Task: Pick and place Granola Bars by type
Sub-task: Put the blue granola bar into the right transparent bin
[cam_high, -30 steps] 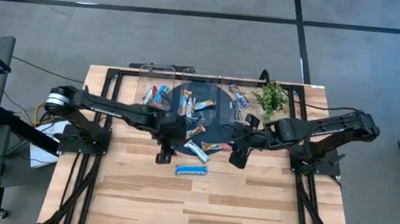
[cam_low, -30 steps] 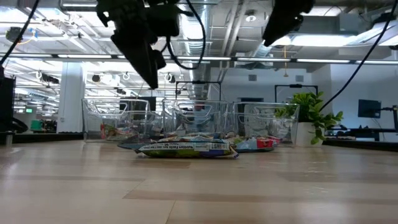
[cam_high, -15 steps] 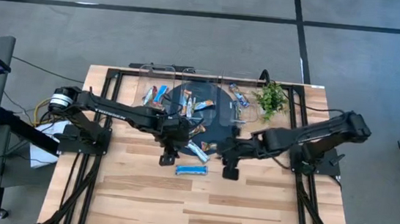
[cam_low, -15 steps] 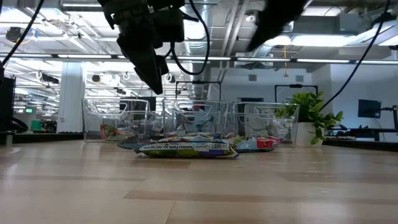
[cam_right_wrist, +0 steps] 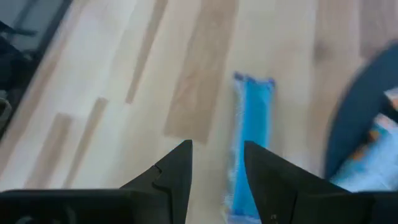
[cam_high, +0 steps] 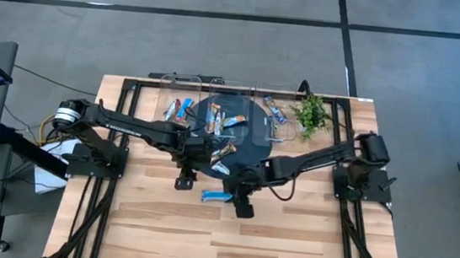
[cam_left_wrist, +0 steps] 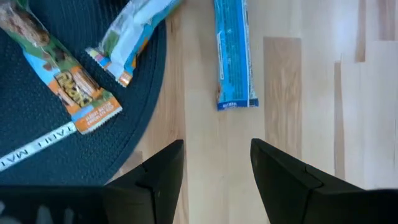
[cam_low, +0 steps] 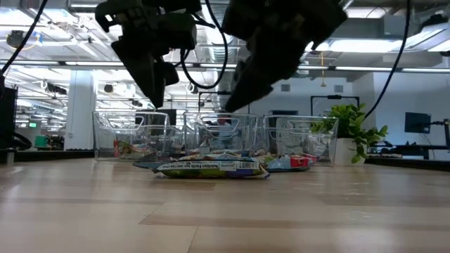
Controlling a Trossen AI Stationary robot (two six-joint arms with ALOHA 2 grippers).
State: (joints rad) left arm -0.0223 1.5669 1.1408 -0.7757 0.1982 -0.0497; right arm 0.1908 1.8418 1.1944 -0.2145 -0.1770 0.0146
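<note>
Nearest the camera in the low view, a lone blue-white bar (cam_low: 211,168) lies flat on the bare wooden surface (cam_low: 225,211), just off the edge of the dark round mat (cam_high: 241,143); in the high view it sits at lower centre of the frame.

The right end effector (cam_high: 242,205) hangs just beside the right end of this bar, above the surface, and its wrist view shows the bar running out ahead of the right-hand finger rather than between the two. As a judgement, a straight descent from here would bring one finger down on the wrapper, pin it or flick the bar sideways, and the slick, flat pack could slip out of a shallow pinch. The left end effector (cam_high: 184,179) hovers close by at the mat's edge, near the bar's other end, so the two arms could crowd or knock each other if both reach for it.

Both end effectors have their fingers apart and hold nothing; neither touches a bar.

Farther back, several more granola bars (cam_high: 224,122) lie scattered on the mat, and beyond them stand clear bins (cam_low: 225,137), some already with bars inside, with a small green plant (cam_high: 311,113) at the upper right.
</note>
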